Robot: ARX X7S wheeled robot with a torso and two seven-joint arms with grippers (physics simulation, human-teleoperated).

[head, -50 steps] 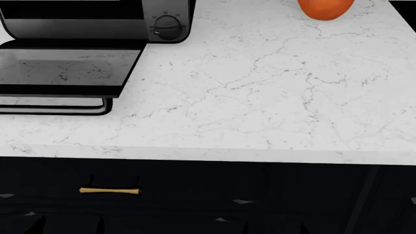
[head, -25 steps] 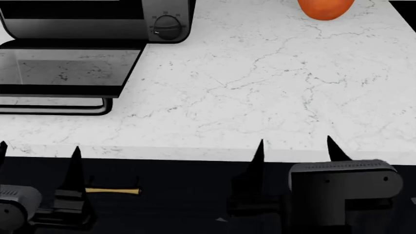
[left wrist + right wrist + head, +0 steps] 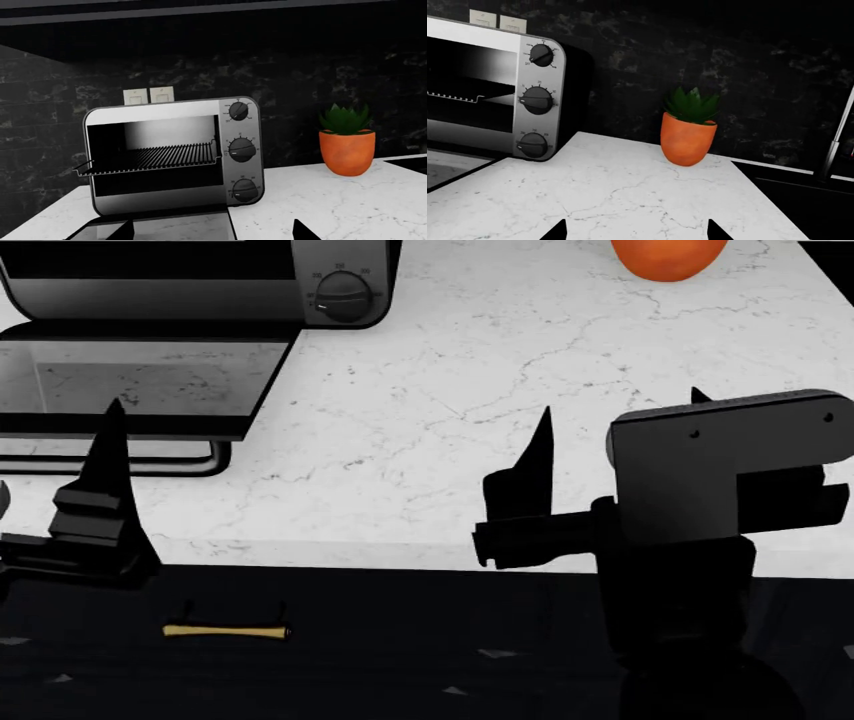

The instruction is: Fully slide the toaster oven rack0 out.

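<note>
**No readable text**

Nothing legible shows in any view. The toaster oven (image 3: 175, 155) has three round dials (image 3: 241, 149) ringed with tiny pale scale marks, too small to read as numbers or words. The two pale wall plates (image 3: 149, 95) behind it are blank, and the orange pot (image 3: 688, 138) carries no label.

an orange pot (image 3: 688, 144) with a green plant (image 3: 692, 105) sits on the white marble tabletop (image 3: 627, 195). a gold handle (image 3: 224, 631) is on the dark drawer below.

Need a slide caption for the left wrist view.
Toaster oven with door down, rack0 inside its cavity, potted plant beside it.
</note>
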